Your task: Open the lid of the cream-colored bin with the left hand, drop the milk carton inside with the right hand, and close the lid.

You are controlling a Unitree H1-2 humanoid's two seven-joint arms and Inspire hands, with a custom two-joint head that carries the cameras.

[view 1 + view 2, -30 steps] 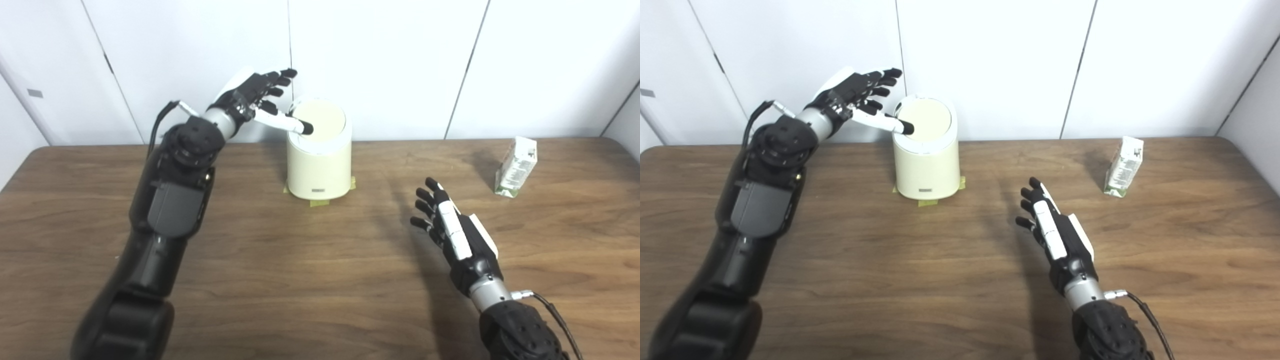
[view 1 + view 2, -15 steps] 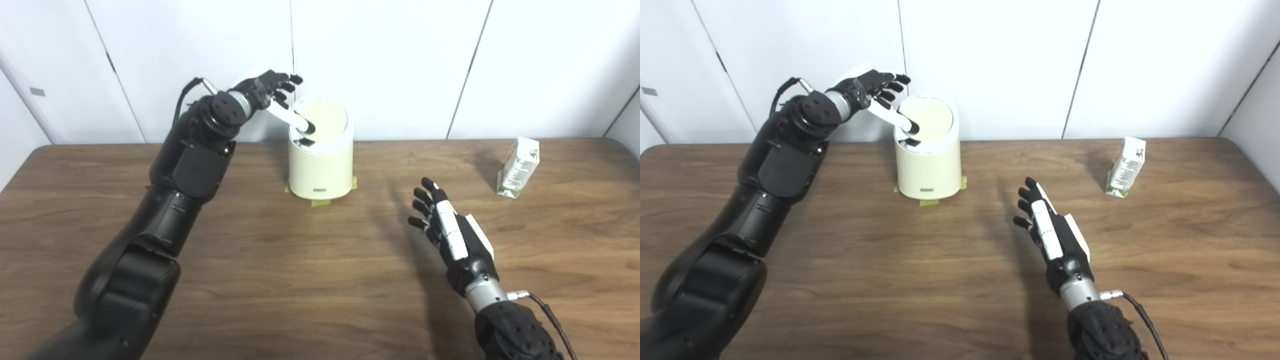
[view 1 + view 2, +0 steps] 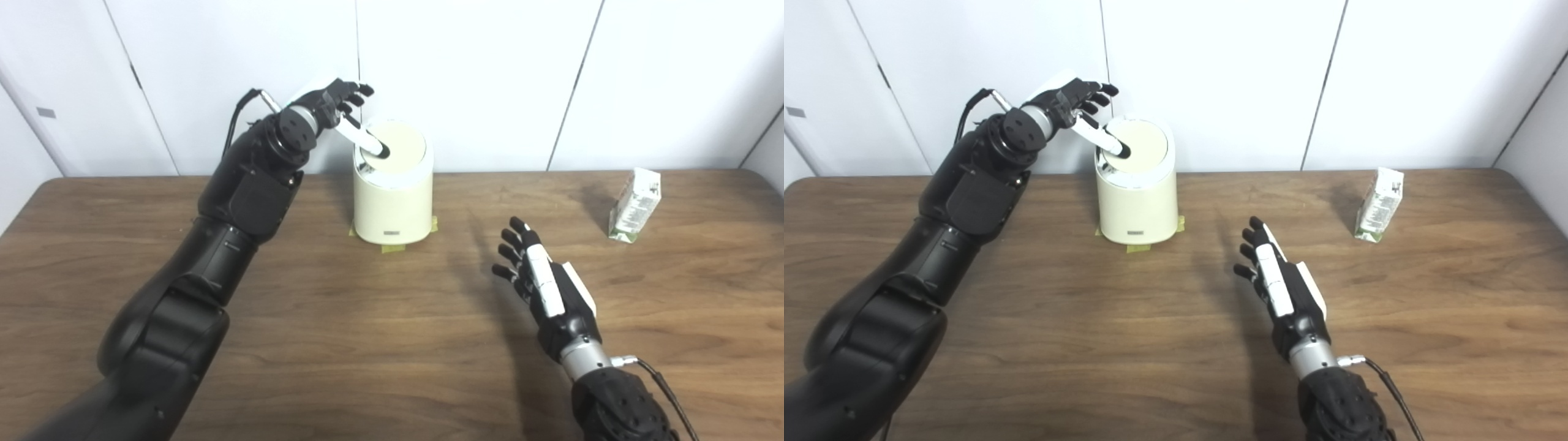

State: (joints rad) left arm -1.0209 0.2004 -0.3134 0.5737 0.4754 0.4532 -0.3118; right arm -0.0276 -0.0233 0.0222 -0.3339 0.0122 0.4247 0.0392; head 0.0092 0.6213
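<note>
2 arms reach over the wooden tabletop, and on it I count 1 cream-colored bin and 1 milk carton. The bin stands at the back near the wall, on bits of yellow tape. The left hand is raised beside the bin's top, its fingers spread apart, with 1 white digit pressing down on the near-left edge of the lid, which tips slightly there. The right hand hovers low over the tabletop, fingers apart, holding nothing. The carton stands upright, well apart from it, far right.
</note>
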